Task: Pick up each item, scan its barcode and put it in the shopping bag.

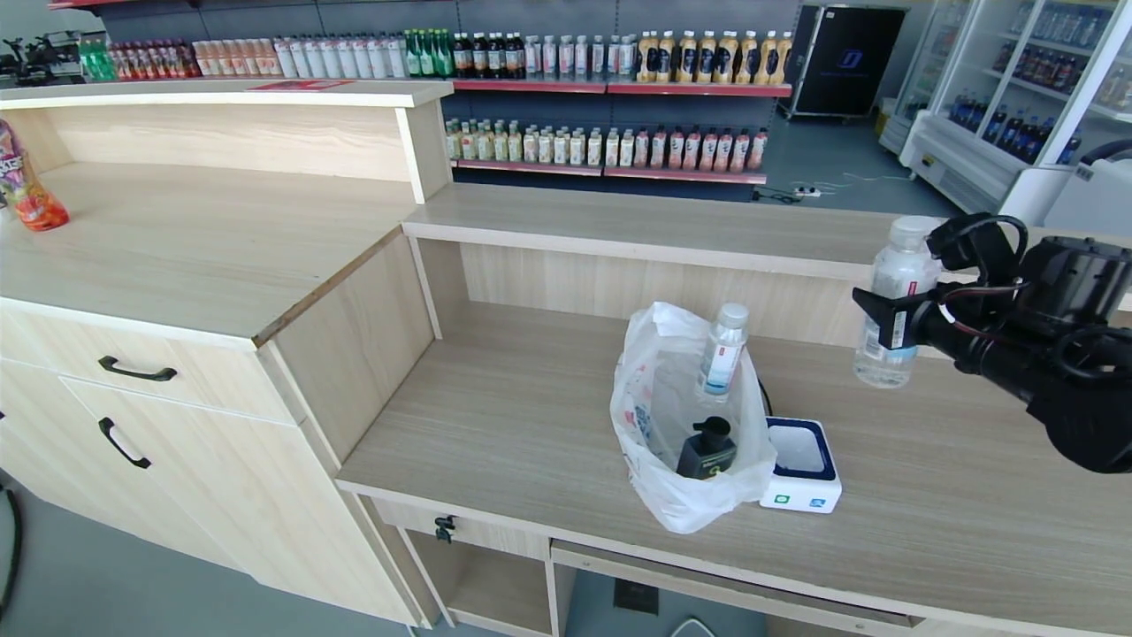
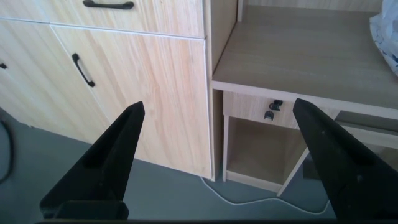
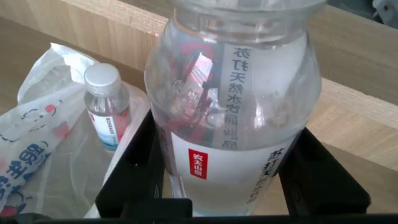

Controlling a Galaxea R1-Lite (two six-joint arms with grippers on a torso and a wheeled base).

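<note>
My right gripper point(image 1: 889, 323) is shut on a clear water bottle point(image 1: 891, 301) and holds it upright above the right part of the counter, to the right of the bag. In the right wrist view the black fingers point(image 3: 134, 177) clamp this bottle point(image 3: 236, 112) low on its body. A white shopping bag point(image 1: 659, 416) stands open mid-counter with a smaller water bottle point(image 1: 723, 349) and a dark pump bottle point(image 1: 707, 448) inside. A white and blue scanner point(image 1: 800, 464) sits against the bag's right side. My left gripper point(image 2: 217, 162) hangs open beside the counter, above the floor.
An orange drink bottle point(image 1: 26, 186) stands on the higher counter point(image 1: 203, 239) at far left. A raised ledge point(image 1: 637, 221) runs behind the low counter point(image 1: 531, 407). Drink shelves point(image 1: 610, 88) and a fridge point(image 1: 1017, 97) fill the background. Cabinet drawers point(image 2: 124, 56) face the left gripper.
</note>
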